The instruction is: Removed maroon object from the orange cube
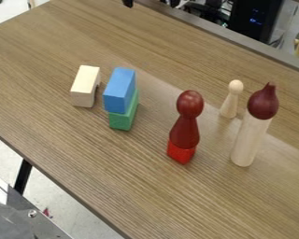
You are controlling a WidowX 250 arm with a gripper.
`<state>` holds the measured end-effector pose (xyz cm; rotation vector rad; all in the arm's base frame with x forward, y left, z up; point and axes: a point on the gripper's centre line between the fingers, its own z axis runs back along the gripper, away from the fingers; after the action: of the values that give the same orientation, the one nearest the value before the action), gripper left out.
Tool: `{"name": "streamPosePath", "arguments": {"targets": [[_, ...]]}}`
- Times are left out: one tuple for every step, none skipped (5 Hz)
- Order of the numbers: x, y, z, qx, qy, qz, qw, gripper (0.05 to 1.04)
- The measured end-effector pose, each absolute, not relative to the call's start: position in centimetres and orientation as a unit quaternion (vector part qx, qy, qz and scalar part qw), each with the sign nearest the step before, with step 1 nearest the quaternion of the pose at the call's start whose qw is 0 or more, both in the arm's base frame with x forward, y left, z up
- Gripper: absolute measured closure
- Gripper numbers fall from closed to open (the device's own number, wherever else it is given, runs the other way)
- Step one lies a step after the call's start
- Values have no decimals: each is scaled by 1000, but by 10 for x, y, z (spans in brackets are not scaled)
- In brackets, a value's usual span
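Maroon figure [186,126] on red cube [181,152], pale cylinder [249,142], peg [232,100] nearby

Maroon object [186,127]: glossy, smooth | table [71,140]: wood-grain | blue block [119,90]: matt, smooth

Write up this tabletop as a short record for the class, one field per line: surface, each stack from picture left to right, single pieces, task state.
surface: wood-grain table
left stack: blue block on green block
middle stack: maroon figure on red-orange cube
right stack: maroon teardrop-shaped piece on pale cylinder
single pieces: cream block; small pale peg figure, upright
task state: not done; maroon figure is on the cube
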<state>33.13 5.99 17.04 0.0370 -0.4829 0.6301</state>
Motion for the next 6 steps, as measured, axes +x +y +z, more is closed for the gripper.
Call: {"name": "streamPosePath", "arguments": {"targets": [[328,59,159,21,-217,307,926,83],[320,53,149,17,-214,290,933,83],[313,49,152,15,-218,280,935,83],[303,41,153,5,-214,268,939,83],[288,29,157,-6,-216,242,946,83],[270,18,162,-19,-219,215,951,83]]}}
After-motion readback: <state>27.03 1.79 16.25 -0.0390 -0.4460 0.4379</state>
